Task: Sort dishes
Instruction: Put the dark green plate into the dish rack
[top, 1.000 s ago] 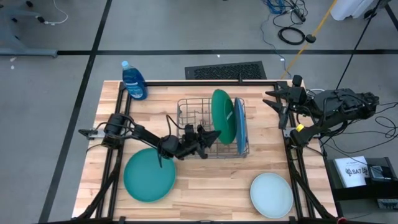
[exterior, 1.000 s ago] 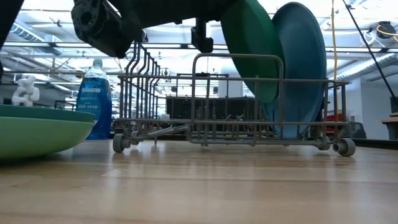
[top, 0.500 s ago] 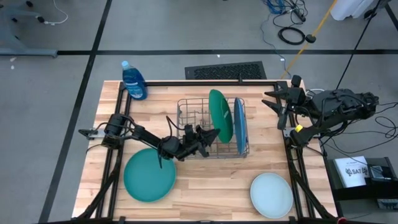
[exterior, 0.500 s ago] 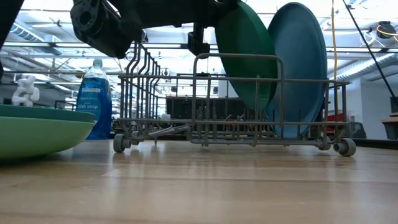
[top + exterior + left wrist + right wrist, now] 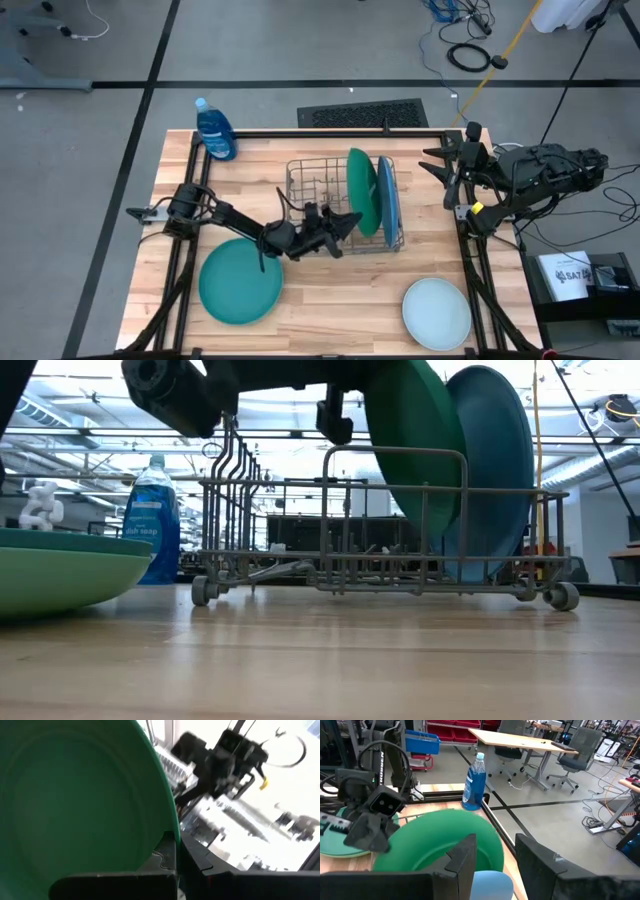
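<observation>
Dishes sit on a pale wooden table (image 5: 330, 300) of lengthwise planks edged by a black frame, on a grey concrete floor crossed by dark lines, with a floor vent (image 5: 362, 113) just behind it; the low view looks into a bright workshop of shelving and ceiling lights. A grey wire rack (image 5: 320, 190) on small wheels stands mid-table, its thin bars forming slots. Flat on the wood near the front left lies a smooth, round teal plate (image 5: 240, 282), and a pale mint plate (image 5: 436, 312) lies at the front right. Upright in the rack's right end stands a blue plate (image 5: 387, 205), and just beside it a glossy dark green plate (image 5: 363, 190) leans, its rim clenched by the left gripper (image 5: 345, 222). The right gripper (image 5: 445, 172) hangs over the table's right edge, fingers parted around nothing. A blue plastic bottle (image 5: 215, 130) stands at the back left corner.
</observation>
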Controlling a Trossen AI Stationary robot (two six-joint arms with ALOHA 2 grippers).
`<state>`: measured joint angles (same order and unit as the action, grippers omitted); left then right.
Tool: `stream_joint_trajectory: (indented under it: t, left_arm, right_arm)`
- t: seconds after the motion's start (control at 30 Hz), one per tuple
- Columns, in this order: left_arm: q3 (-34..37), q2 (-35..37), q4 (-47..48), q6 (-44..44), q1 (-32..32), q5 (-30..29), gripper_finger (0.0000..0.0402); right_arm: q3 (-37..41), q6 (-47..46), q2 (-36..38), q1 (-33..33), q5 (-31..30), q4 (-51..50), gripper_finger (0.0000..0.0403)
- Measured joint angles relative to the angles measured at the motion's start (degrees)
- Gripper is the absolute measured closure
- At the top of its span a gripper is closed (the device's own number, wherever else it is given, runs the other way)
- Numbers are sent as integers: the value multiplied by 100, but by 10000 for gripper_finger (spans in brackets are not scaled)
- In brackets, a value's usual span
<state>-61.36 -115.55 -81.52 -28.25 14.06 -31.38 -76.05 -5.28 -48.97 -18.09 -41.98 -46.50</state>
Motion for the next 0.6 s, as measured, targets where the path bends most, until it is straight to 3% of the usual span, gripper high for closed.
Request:
stream_joint_trajectory:
  t: [0.27,0.6]
  left_arm:
    - [-10,-105,143,59,-4,25,401]
    - [-309,-503,-34,917,-2,353,401]
  right_arm:
    - [0,0,0,-2,0,0,273]
    - [0,2,2,0,1,-1,273]
